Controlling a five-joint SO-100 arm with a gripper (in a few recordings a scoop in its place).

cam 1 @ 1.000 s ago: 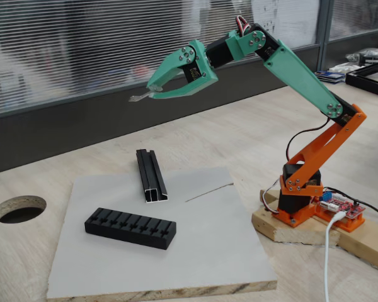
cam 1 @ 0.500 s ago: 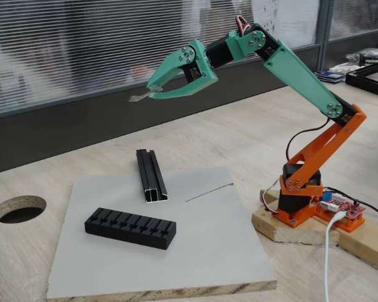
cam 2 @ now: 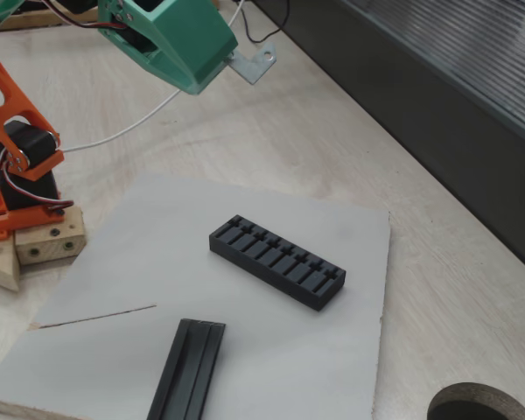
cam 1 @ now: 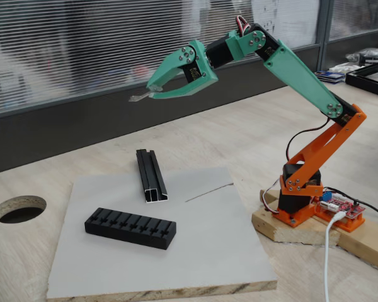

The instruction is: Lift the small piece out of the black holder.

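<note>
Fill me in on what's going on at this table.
The arm holds its gripper high above the grey board, shut on the small piece, a flat silvery sliver that sticks out past the fingertips. The black holder sits on the board below, apart from the gripper. A black rail lies beside it.

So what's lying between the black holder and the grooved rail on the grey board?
Nothing: in both fixed views a bare strip of grey board separates the black holder from the grooved rail. They don't touch.

grooved rail [cam 1: 152, 175] and thin crack [cam 1: 209, 192] on grey board [cam 1: 201, 251].
</note>
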